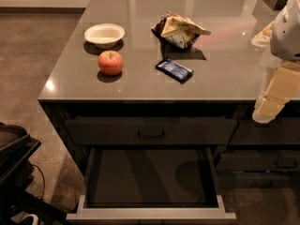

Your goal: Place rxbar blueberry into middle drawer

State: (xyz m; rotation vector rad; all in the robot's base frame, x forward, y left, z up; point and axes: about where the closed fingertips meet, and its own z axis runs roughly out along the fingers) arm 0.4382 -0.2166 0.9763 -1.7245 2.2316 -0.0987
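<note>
The rxbar blueberry [174, 70], a flat dark-blue wrapped bar, lies on the grey countertop [225, 74] near its front edge, at the middle. The middle drawer [150, 214] is pulled open below the counter, with a dark bare floor and a pale front rim. My gripper [269, 104] hangs at the right edge of the view, over the counter's front right corner. It is well to the right of the bar and holds nothing that I can see.
A red apple [110, 62] and a white bowl [104, 33] sit on the counter's left part. A tan-and-brown snack bag [180, 31] lies behind the bar. The top drawer [151, 134] is closed. Narrower drawer fronts [276, 163] are at the right. Dark equipment [14, 149] stands at the lower left.
</note>
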